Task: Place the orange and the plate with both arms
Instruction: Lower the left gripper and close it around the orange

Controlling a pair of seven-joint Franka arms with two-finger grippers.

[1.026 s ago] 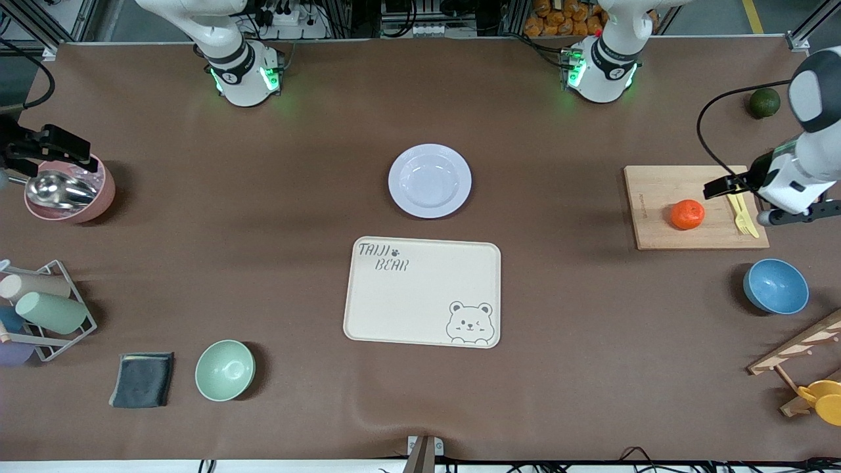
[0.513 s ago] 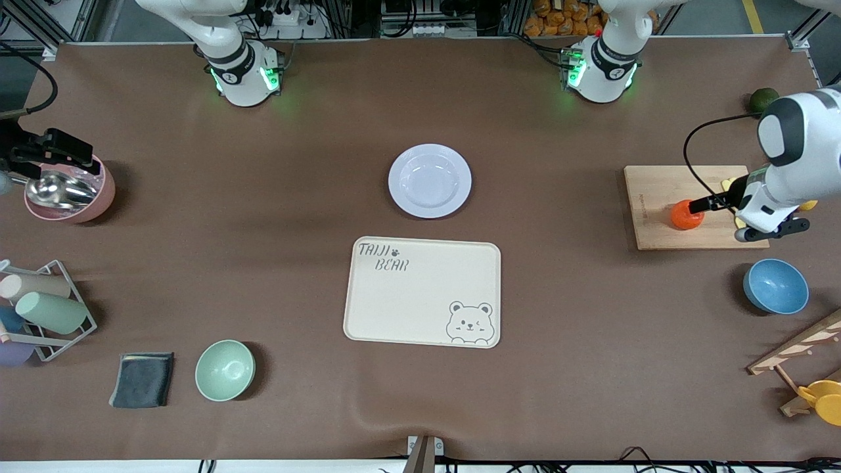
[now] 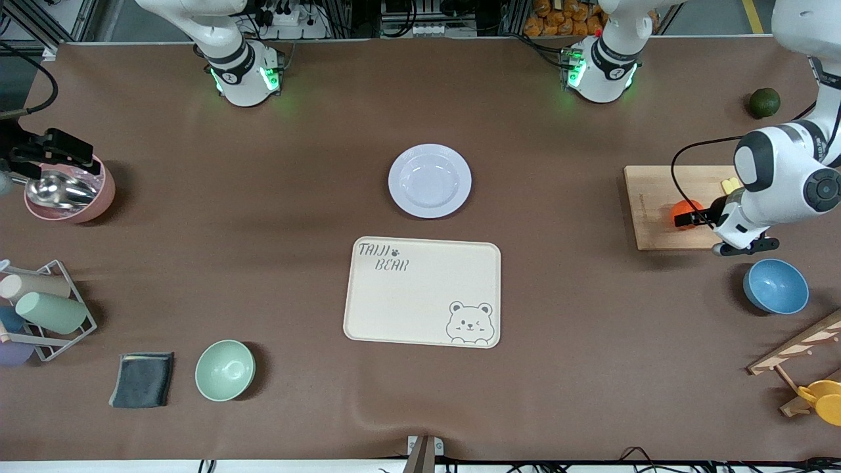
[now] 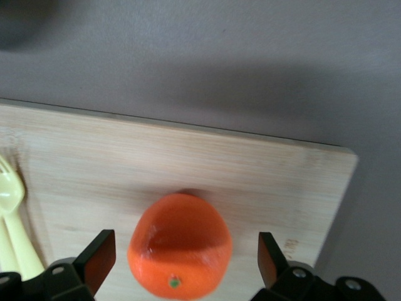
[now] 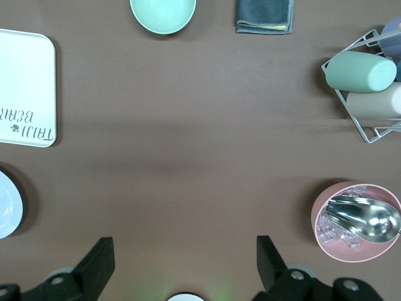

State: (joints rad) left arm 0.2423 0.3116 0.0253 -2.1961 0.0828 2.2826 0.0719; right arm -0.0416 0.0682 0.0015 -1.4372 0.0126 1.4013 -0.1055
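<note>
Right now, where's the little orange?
The orange sits on the wooden cutting board toward the left arm's end, between the open left gripper's fingers.

Bare brown desk lies open between the plate and the cutting board. On the board, the orange sits between the left pincer's spread fingers, with yellow cutlery just beside one finger and the blue bowl nearby.

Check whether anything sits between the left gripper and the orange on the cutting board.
Nothing visible does. The left gripper is open with the orange between its fingers on the cutting board; the yellow fork lies aside.
</note>
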